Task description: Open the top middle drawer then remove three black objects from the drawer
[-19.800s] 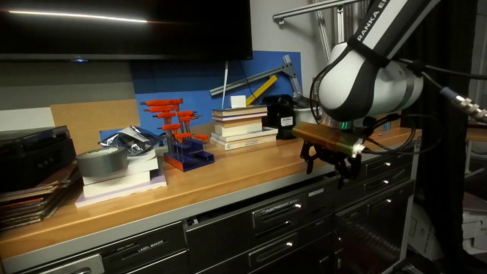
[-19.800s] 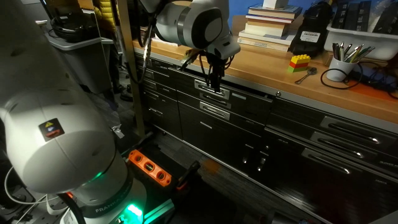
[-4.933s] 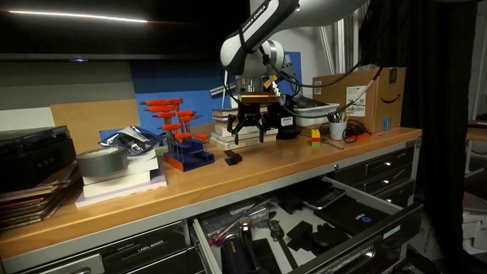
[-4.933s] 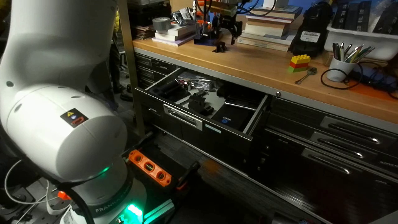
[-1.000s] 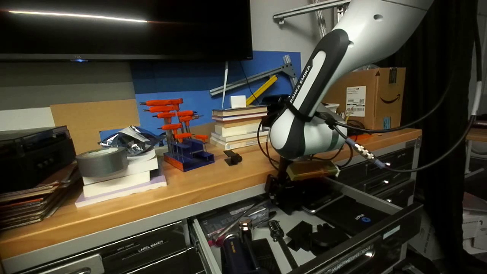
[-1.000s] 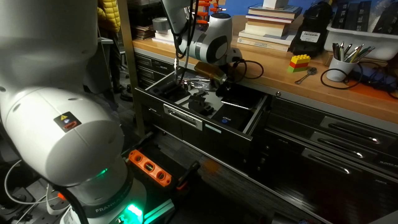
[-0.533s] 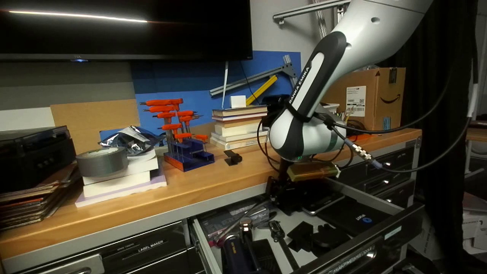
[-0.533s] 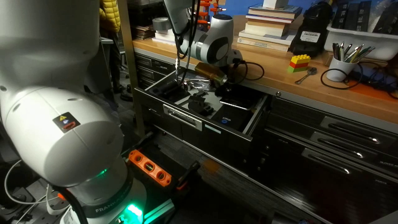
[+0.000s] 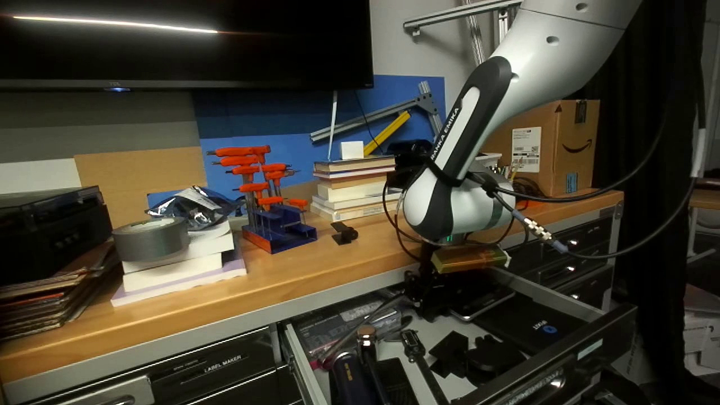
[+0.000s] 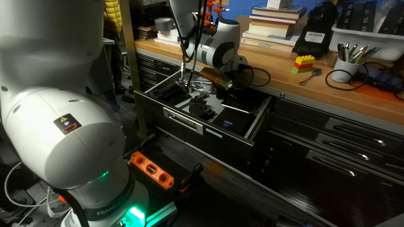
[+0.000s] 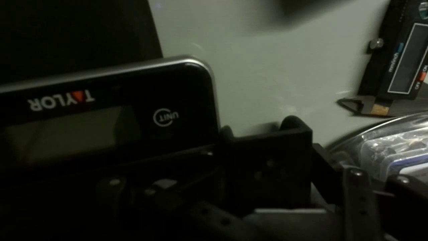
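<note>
The top middle drawer [image 10: 227, 143] stands pulled out in both exterior views. The arm [image 9: 472, 197] reaches down to the rear part of it, so that the jaws are low in the drawer, near the edge of the table [image 9: 360, 261]. In the wrist view, a black block [image 11: 271, 167] stands between the jaws, just beside a black scale [image 11: 147, 97] with the word TAYLOR on it. The jaws are apart, one at each side of this block; the region is very dark, so I cannot tell if they press on it or only surround it.

Another black object [image 9: 347, 234] is lying on the table, outside of the drawer, near the blue holder [image 9: 284, 243] which carries orange-handled tools [image 9: 244, 151]. Some more black pieces [image 9: 495, 355] lie together on the pale bottom of the drawer, toward its front. On one side of them is a digital caliper [image 9: 415, 346], and on the other side a flat black box [image 9: 520, 325] with a round blue mark.

On the table there is also a stack of books [image 9: 353, 192]. Well apart from the black object, in an exterior view, are coloured toy bricks [image 10: 303, 64], a spoon [image 10: 316, 72] and a white pen cup [image 10: 344, 65].
</note>
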Available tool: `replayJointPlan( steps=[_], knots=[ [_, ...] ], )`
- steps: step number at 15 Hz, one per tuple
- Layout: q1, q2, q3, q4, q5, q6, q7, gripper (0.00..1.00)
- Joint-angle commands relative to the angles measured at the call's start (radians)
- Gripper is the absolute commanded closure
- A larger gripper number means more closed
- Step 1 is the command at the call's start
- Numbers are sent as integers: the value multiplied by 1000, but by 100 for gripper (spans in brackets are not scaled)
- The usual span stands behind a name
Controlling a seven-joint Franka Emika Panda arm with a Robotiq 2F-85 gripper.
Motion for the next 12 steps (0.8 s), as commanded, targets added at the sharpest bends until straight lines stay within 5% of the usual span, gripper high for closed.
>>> replayJointPlan(
  steps=[1, 3, 12],
  knots=[
    [9, 5, -18, 19, -6, -33, 18, 58],
    [18, -4, -27, 20, -13, -52, 36, 66],
    [170, -79, -154, 7, -212, -165, 309, 67]
  ],
)
